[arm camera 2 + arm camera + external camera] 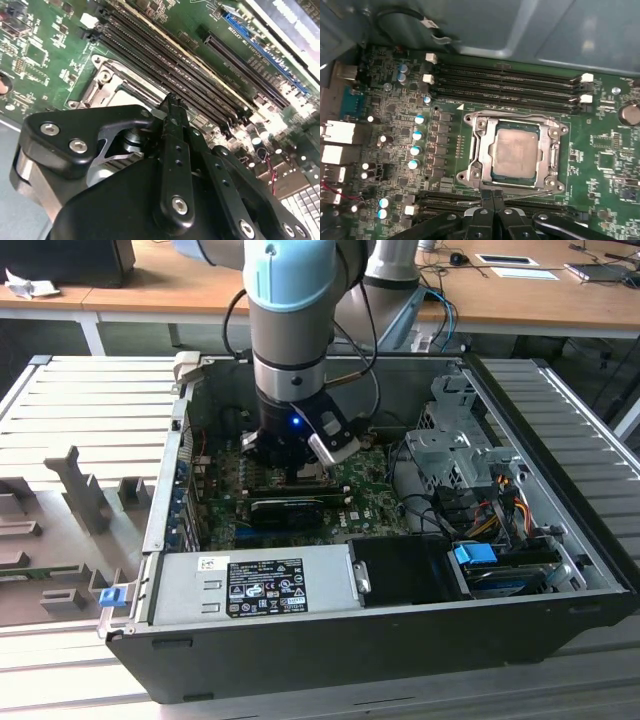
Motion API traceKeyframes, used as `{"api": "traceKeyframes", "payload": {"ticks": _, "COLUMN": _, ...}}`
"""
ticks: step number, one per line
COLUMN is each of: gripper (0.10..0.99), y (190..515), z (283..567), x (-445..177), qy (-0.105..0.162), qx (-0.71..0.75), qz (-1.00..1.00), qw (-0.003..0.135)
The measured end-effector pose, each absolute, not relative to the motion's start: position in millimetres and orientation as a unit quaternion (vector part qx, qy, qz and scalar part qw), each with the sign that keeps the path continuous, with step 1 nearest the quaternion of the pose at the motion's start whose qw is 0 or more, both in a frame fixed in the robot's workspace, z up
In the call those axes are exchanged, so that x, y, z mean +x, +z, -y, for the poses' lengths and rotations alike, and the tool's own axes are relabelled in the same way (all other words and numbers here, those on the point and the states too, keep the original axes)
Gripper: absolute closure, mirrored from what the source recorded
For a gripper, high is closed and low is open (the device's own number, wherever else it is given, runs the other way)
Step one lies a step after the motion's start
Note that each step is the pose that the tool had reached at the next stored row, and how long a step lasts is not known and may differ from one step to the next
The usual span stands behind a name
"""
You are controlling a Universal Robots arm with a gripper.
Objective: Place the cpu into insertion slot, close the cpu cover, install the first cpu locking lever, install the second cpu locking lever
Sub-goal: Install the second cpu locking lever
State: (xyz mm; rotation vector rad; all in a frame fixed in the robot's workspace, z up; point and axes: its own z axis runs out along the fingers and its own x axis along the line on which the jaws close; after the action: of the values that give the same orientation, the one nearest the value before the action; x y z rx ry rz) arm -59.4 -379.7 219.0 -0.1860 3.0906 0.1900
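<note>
Grey ribbed metal is forming the worktop [560,410] on which an open computer case [400,630] is lying on its side, with wooden desks [160,290] standing behind it. Inside the case, the green motherboard [365,490] is lying flat, and the pale blue and silver arm [290,310] is reaching straight down into it from above, so in the exterior view its wrist is hiding the socket area. In the first wrist view the insertion slot [472,150] is sitting in the middle of the board, its sides running parallel to the long black memory slots [505,85] just beside it. The cpu cover [555,150] is lying down flat over the slot, its square window framing the cpu [516,152], which is resting face up in the slot with its pale metal face showing and its edges squared to the frame. A thin wire lever [520,196] is running along the socket edge nearest the hand. The hand [492,194] is hovering at that edge with its two black fingers pressed together, tips closed and gripping nothing visible. In the second wrist view the hand [172,107] is seen from behind, its closed tips pointing down at the socket's metal frame [102,80], while the body of the hand is blocking the chip itself.
</note>
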Motion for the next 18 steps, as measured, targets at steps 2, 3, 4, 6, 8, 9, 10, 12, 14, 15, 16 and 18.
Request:
{"api": "traceKeyframes", "payload": {"ticks": 2, "gripper": 0.980, "y": 217.3, "z": 379.8, "x": -63.2, "qy": 0.066, "qx": -0.064, "qz": -0.996, "qw": 0.020}}
{"api": "traceKeyframes", "payload": {"ticks": 3, "gripper": 0.980, "y": 217.1, "z": 380.3, "x": -63.6, "qy": 0.068, "qx": -0.064, "qz": -0.995, "qw": 0.020}}
{"api": "traceKeyframes", "payload": {"ticks": 4, "gripper": 0.980, "y": 216.8, "z": 381.7, "x": -64.0, "qy": 0.071, "qx": -0.064, "qz": -0.995, "qw": 0.020}}
{"api": "traceKeyframes", "payload": {"ticks": 6, "gripper": 0.980, "y": 216.7, "z": 385.4, "x": -67.6, "qy": 0.081, "qx": -0.064, "qz": -0.995, "qw": 0.021}}
{"api": "traceKeyframes", "payload": {"ticks": 8, "gripper": 0.980, "y": 216.4, "z": 389.0, "x": -75.6, "qy": 0.085, "qx": -0.064, "qz": -0.994, "qw": 0.021}}
{"api": "traceKeyframes", "payload": {"ticks": 9, "gripper": 0.980, "y": 216.0, "z": 391.3, "x": -78.5, "qy": 0.089, "qx": -0.064, "qz": -0.994, "qw": 0.021}}
{"api": "traceKeyframes", "payload": {"ticks": 10, "gripper": 0.980, "y": 215.8, "z": 392.4, "x": -79.3, "qy": 0.091, "qx": -0.064, "qz": -0.994, "qw": 0.022}}
{"api": "traceKeyframes", "payload": {"ticks": 12, "gripper": 0.980, "y": 215.0, "z": 393.8, "x": -80.0, "qy": 0.096, "qx": -0.064, "qz": -0.993, "qw": 0.022}}
{"api": "traceKeyframes", "payload": {"ticks": 14, "gripper": 0.980, "y": 213.7, "z": 395.0, "x": -80.1, "qy": 0.102, "qx": -0.064, "qz": -0.992, "qw": 0.022}}
{"api": "traceKeyframes", "payload": {"ticks": 15, "gripper": 0.980, "y": 213.0, "z": 395.4, "x": -80.1, "qy": 0.105, "qx": -0.064, "qz": -0.992, "qw": 0.022}}
{"api": "traceKeyframes", "payload": {"ticks": 16, "gripper": 0.980, "y": 211.7, "z": 395.7, "x": -80.1, "qy": 0.113, "qx": -0.064, "qz": -0.991, "qw": 0.023}}
{"api": "traceKeyframes", "payload": {"ticks": 18, "gripper": 0.980, "y": 210.1, "z": 396.2, "x": -80.1, "qy": 0.118, "qx": -0.064, "qz": -0.991, "qw": 0.023}}
